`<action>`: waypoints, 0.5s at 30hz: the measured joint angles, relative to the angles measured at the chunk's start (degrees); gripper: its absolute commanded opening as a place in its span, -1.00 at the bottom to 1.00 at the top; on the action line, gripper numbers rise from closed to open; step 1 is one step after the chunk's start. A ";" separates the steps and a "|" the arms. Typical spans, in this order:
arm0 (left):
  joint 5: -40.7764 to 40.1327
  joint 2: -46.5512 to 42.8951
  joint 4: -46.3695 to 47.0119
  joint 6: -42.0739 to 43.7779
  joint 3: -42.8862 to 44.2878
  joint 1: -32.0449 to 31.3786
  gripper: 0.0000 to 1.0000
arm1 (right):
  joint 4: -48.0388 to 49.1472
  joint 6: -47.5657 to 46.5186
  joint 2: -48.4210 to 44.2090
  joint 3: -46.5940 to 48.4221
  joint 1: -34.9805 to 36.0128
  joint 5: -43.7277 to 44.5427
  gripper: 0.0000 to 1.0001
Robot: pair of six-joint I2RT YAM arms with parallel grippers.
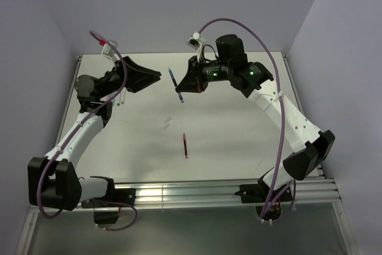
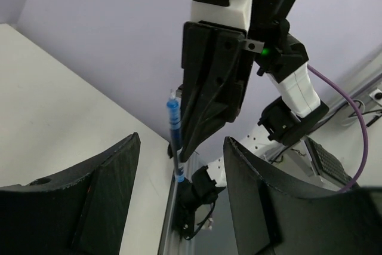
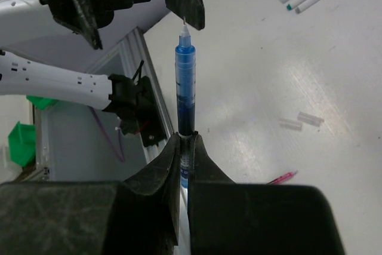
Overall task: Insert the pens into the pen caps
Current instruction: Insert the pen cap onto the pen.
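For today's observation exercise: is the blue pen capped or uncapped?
Uncapped: the blue pen held in the right gripper shows a bare pointed tip.

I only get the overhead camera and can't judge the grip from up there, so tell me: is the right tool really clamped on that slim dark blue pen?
Observer: Yes. In the right wrist view the right tool is shut on the lower end of the slim dark blue pen, whose pointed tip is bare.
Operator: And the other arm, is it carrying anything?
Observer: No. The left wrist view shows the left tool open and empty, with the pen upright beyond the gap between its fingers.
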 measured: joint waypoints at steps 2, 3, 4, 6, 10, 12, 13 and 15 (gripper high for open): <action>0.24 0.00 -0.39 0.20 0.02 -1.55 0.23 | -0.11 0.04 0.00 -0.83 0.57 0.00 -1.00; 0.35 0.00 -0.98 0.74 0.09 -2.10 0.23 | -0.15 0.02 0.00 -1.31 0.90 0.00 -1.00; 0.46 0.00 -2.01 1.38 0.31 -2.60 0.22 | -0.31 0.00 0.00 -1.62 1.27 0.00 -1.00; 0.46 0.09 -4.72 2.97 1.09 -3.19 0.20 | -0.39 -0.04 0.00 -2.01 2.05 0.00 -1.00; 0.28 0.35 -10.43 6.56 2.78 -3.58 0.17 | -0.39 -0.15 -0.11 -2.01 2.93 -0.02 -1.00; 0.28 0.52 -12.11 7.74 3.13 -4.24 0.17 | -0.39 -0.15 -0.20 -2.01 3.10 -0.02 -1.00; 0.33 0.63 -12.72 8.22 3.15 -4.72 0.10 | -0.37 -0.15 -0.22 -2.01 3.13 -0.02 -1.00; 0.44 0.94 -13.44 8.85 3.15 -5.86 0.00 | -0.37 -0.20 -0.22 -2.01 3.13 -0.02 -1.00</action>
